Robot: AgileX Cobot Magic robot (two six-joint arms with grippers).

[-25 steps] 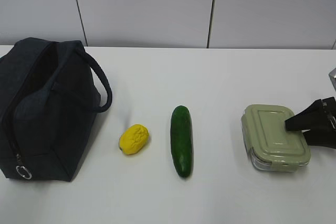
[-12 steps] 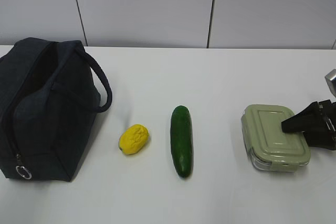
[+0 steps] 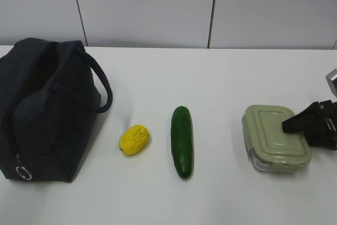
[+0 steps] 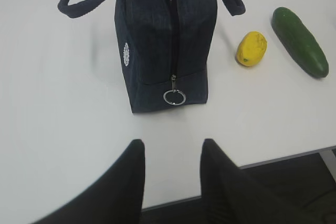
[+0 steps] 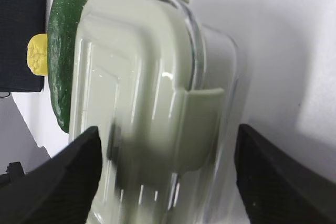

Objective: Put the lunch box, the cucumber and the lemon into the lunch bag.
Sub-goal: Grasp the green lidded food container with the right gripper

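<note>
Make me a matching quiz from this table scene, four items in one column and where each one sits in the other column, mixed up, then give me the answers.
Column one:
1. lunch bag
2. lemon
3. cucumber
4. lunch box

Column two:
A. between the lemon and the lunch box
B. far left of the table, zipper ring pull at its near end
C. far right, with the right end effector open around it
D. just right of the lunch bag

Pairs: 1-B, 2-D, 3-A, 4-C
</note>
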